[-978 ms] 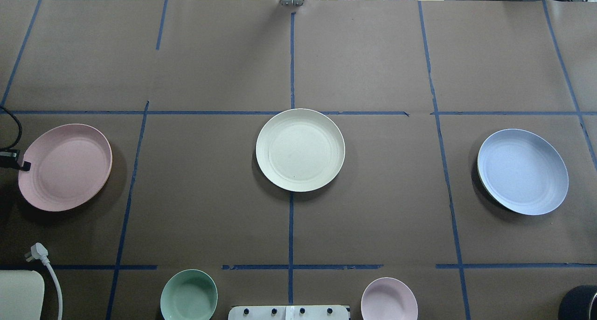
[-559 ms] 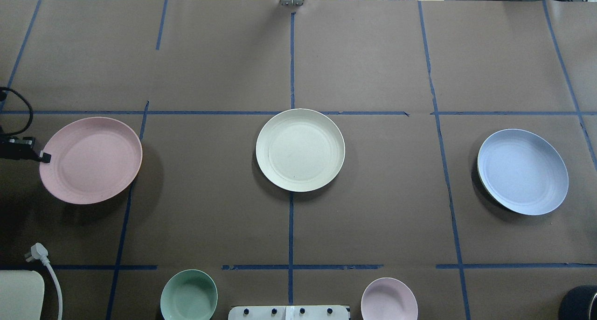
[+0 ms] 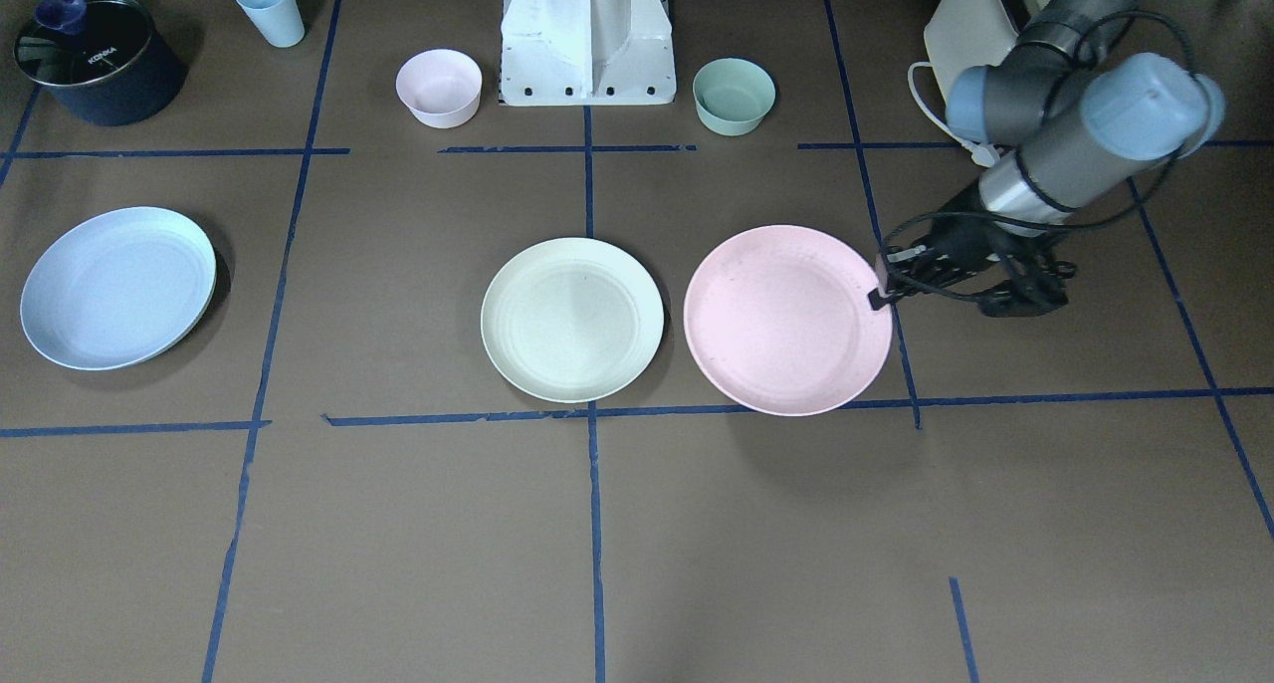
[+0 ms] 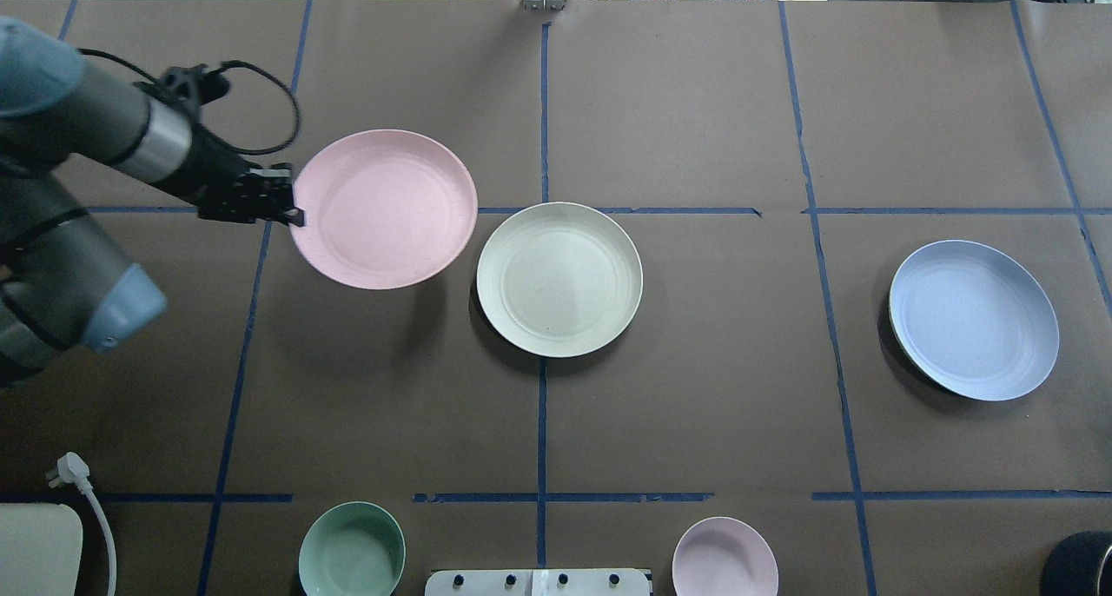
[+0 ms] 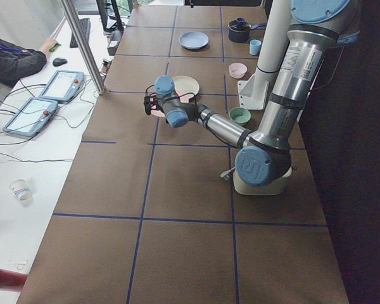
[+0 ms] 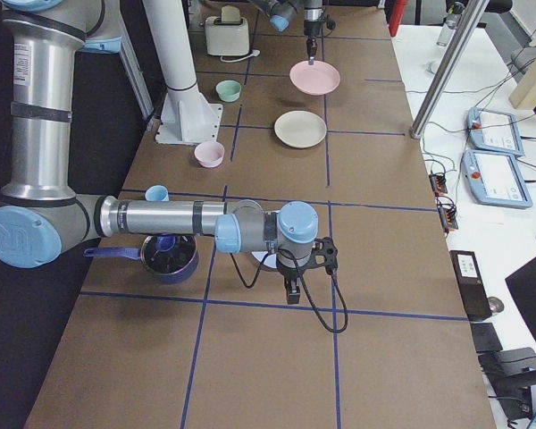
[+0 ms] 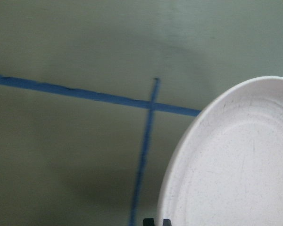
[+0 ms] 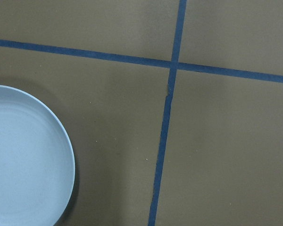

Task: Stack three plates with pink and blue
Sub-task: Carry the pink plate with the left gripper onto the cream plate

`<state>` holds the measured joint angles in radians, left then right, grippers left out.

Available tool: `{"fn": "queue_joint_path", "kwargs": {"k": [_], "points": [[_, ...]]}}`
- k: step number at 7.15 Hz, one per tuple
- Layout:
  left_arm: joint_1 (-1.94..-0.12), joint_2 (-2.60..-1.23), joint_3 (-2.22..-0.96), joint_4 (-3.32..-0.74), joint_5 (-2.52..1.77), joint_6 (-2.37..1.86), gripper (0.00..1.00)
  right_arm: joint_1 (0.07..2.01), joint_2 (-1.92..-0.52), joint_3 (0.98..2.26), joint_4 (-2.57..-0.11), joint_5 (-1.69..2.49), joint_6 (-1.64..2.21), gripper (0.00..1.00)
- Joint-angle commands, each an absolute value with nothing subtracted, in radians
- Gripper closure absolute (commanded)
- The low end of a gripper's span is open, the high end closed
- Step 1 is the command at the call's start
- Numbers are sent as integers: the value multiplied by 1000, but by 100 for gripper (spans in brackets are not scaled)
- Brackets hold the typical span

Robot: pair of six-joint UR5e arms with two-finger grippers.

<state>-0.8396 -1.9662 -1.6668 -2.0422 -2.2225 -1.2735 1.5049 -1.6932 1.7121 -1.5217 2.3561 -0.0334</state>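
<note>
Overhead exterior shows the left gripper (image 4: 297, 217) pinching the round pale-pink plastic plate (image 4: 384, 208) by its rim, seemingly aloft, the round cream-white plastic plate (image 4: 559, 279) just beyond its far edge.

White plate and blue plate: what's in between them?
Nothing stands there. Between the white plate and the blue plate lies only brown table cover crossed by a blue tape line, seen in the overhead view.
</note>
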Motion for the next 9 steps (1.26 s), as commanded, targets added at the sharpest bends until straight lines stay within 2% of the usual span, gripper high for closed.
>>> {"fn": "queue_joint_path", "kwargs": {"k": [1, 3, 4, 5, 6, 9], "points": [[-615, -2152, -1660, -1864, -2017, -1358, 100, 1505, -1692, 1712, -1522, 2356, -28, 0], [-586, -2228, -1594, -1862, -2005, -1397, 100, 1505, -1690, 1710, -1522, 2356, -28, 0], [-584, -2261, -1545, -1862, -1987, -1407, 88, 1505, -1690, 1712, -1522, 2356, -28, 0], [-586, -2252, -1543, -1868, -1983, -1382, 1, 1505, -1690, 1713, -1522, 2358, -29, 0], [-622, -2246, -1545, -1862, -1991, -1335, 0, 1505, -1689, 1713, -1522, 2358, -29, 0], [-915, -2001, -1592, -1861, -2245, -795, 0, 1503, -1675, 1715, -1522, 2359, -28, 0]]}}
